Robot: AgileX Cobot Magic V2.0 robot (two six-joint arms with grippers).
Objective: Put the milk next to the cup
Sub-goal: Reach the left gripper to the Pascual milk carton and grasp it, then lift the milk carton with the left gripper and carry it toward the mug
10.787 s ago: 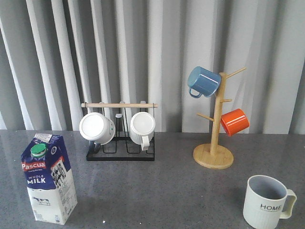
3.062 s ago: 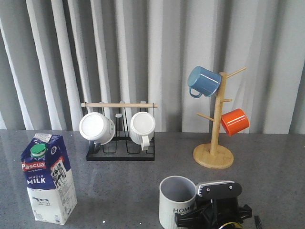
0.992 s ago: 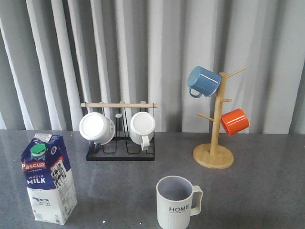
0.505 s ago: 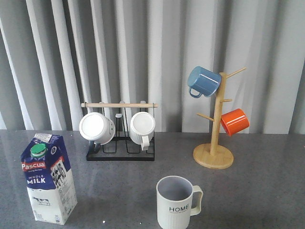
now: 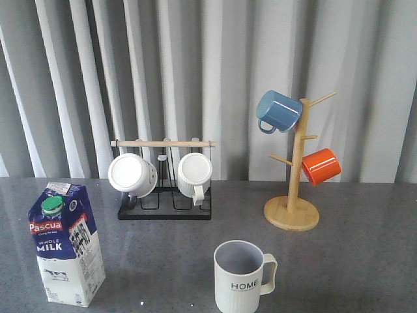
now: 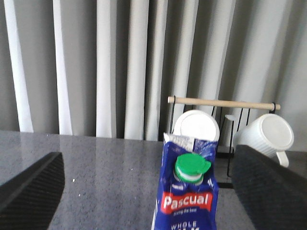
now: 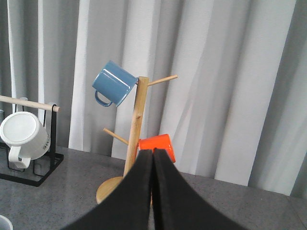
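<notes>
The milk, a blue-and-white carton with a green cap, stands upright at the front left of the grey table. The cup, a ribbed pale mug marked "HOME", stands at the front middle with its handle to the right, well apart from the milk. Neither gripper shows in the front view. In the left wrist view my left gripper is open wide, and the milk stands just ahead between the two fingers, untouched. My right gripper is shut and empty, facing the mug tree.
A black rack with a wooden bar holds two white mugs behind the milk. A wooden mug tree at the back right carries a blue mug and an orange mug. Grey curtains hang behind the table.
The cup went from the front right to the front middle in my right gripper, which then let go and left the front view. Nothing on the table has moved in the last second.
</notes>
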